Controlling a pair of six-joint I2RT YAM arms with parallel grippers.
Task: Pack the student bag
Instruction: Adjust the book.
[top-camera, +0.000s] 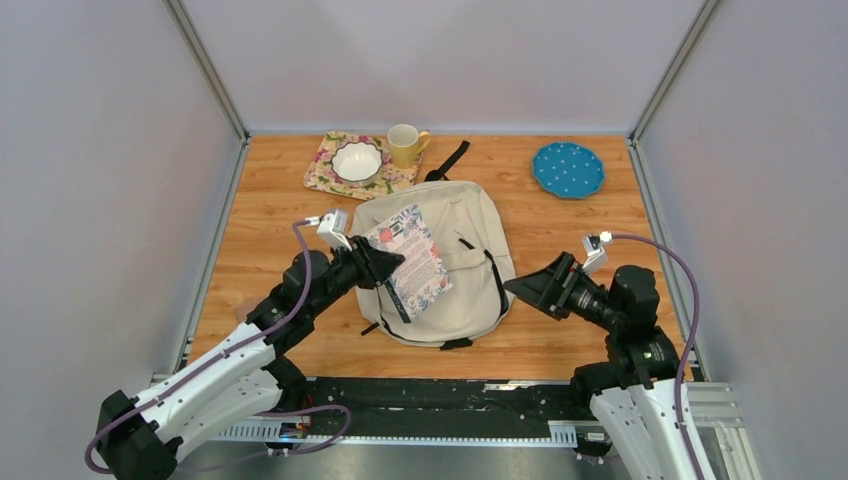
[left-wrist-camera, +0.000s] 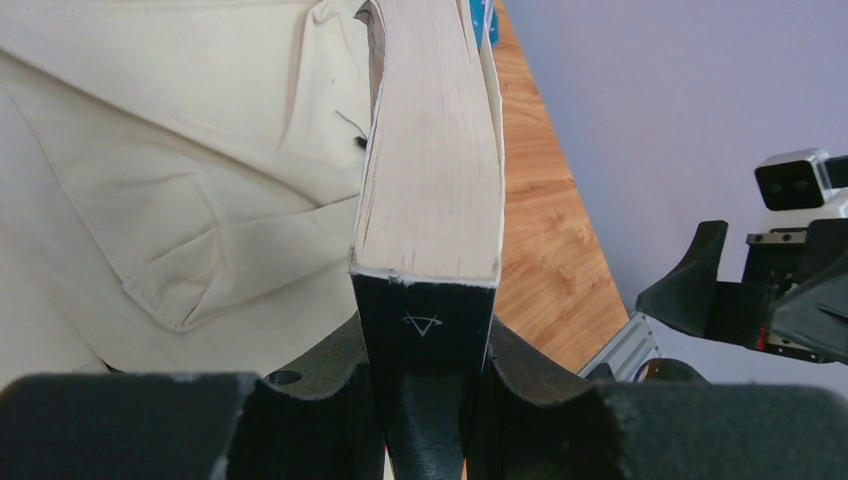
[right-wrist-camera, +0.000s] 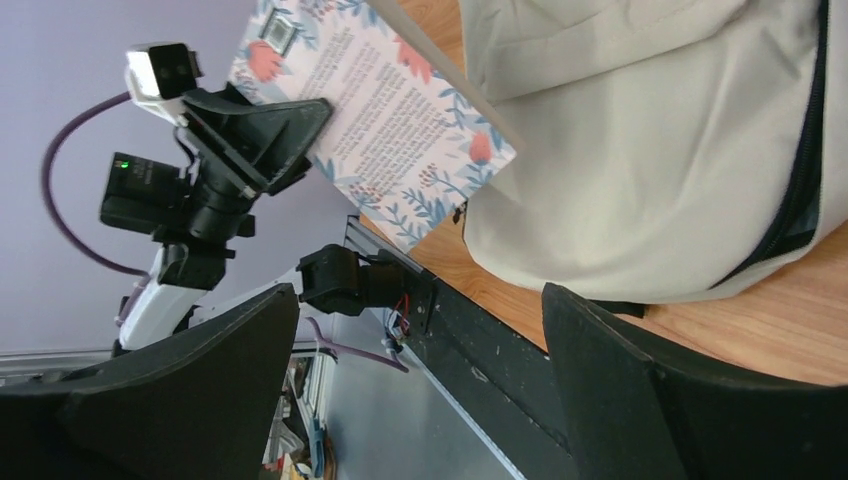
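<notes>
The cream student bag (top-camera: 466, 262) lies flat in the middle of the table, with a black zipper along its right side. My left gripper (top-camera: 378, 263) is shut on the spine end of a floral-covered book (top-camera: 412, 260) and holds it tilted above the bag's left half. In the left wrist view the book's page edge (left-wrist-camera: 432, 170) rises from between the fingers over the bag (left-wrist-camera: 170, 170). My right gripper (top-camera: 522, 289) is open and empty, just right of the bag's lower right edge. The right wrist view shows the bag (right-wrist-camera: 640, 150) and the book's cover (right-wrist-camera: 385, 110).
At the back stand a white bowl (top-camera: 357, 161) on a floral mat (top-camera: 322, 172), a yellow mug (top-camera: 404, 145) and a blue dotted plate (top-camera: 568, 168). A black bag strap (top-camera: 450, 160) points to the right of the mug. Grey walls enclose the wooden table (top-camera: 270, 220).
</notes>
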